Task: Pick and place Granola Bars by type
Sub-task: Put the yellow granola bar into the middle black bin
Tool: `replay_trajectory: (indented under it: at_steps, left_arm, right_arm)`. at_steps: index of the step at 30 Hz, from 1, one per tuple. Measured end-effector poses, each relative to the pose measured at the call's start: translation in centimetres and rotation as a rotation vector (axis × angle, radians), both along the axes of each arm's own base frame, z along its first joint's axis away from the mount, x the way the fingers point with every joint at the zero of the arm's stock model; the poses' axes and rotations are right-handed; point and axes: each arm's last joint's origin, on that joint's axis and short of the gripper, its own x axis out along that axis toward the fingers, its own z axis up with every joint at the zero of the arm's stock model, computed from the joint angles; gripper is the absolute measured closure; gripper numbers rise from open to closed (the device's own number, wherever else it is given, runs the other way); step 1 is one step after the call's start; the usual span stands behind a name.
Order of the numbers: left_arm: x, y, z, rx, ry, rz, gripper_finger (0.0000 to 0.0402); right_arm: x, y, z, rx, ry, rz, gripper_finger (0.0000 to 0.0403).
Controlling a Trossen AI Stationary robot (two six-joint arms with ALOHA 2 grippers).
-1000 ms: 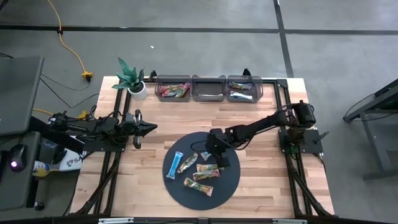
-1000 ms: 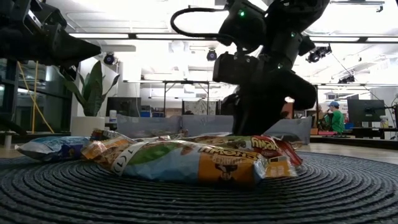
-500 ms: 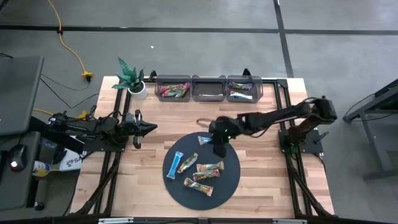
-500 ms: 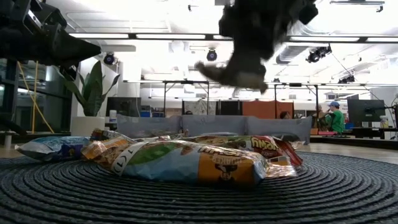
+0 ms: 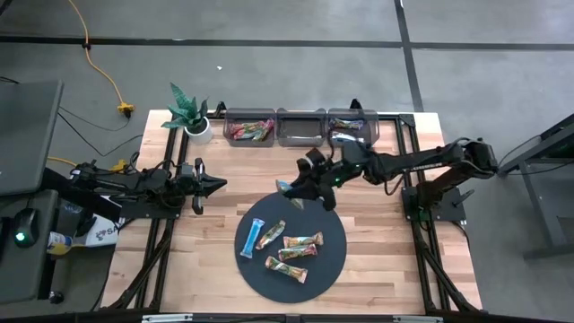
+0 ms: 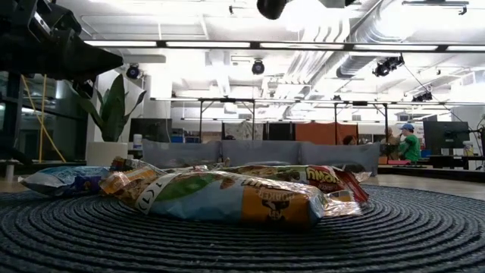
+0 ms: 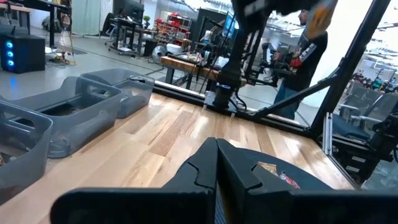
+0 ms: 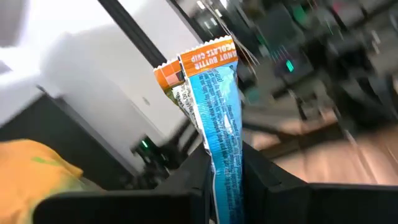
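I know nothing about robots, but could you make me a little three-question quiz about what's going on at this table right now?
1. True or false: the right pincer grips a light blue bar.
2. How many bars lie on the dark round mat?
A. two
B. five
C. nine
3. Fill in: the left pincer waits beside the mat, below the potted ____ in the overhead picture.

Key:
1. True; the wrapper stands up between its fingers.
2. B
3. plant
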Motion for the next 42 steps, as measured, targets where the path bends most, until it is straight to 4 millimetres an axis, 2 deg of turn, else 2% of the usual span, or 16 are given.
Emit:
replay_trajectory:
  at_steps: [5, 14, 25, 28, 32, 42]
  left_arm:
    - [0.0, 0.0, 0.0, 0.0, 0.0, 0.0, 0.04]
    - [0.0, 0.0, 0.0, 0.0, 0.0, 0.0, 0.04]
    - [0.0, 0.0, 0.0, 0.0, 0.0, 0.0, 0.04]
    - [0.0, 0.0, 0.0, 0.0, 0.001, 0.0, 0.04]
    - [0.0, 0.0, 0.0, 0.0, 0.0, 0.0, 0.04]
    - [0.0, 0.0, 0.0, 0.0, 0.001, 0.0, 0.04]
  right_arm:
    - [-0.2, 0.2, 1.1, 0.001, -0.118, 0.005, 0.036]
    - [-0.2, 0.2, 1.2, 0.02, -0.119, -0.009, 0.0367]
    - [0.0, -1.1, 1.5, -0.052, -0.167, -0.248, 0.0365]
    - [0.1, -1.8, 2.7, -0.098, -0.206, -0.3, 0.0367]
    - [0.3, -3.0, 5.1, -0.194, -0.246, -0.363, 0.0366]
    - [-0.2, -8.0, 9.6, -0.424, -0.066, -0.632, 0.0362]
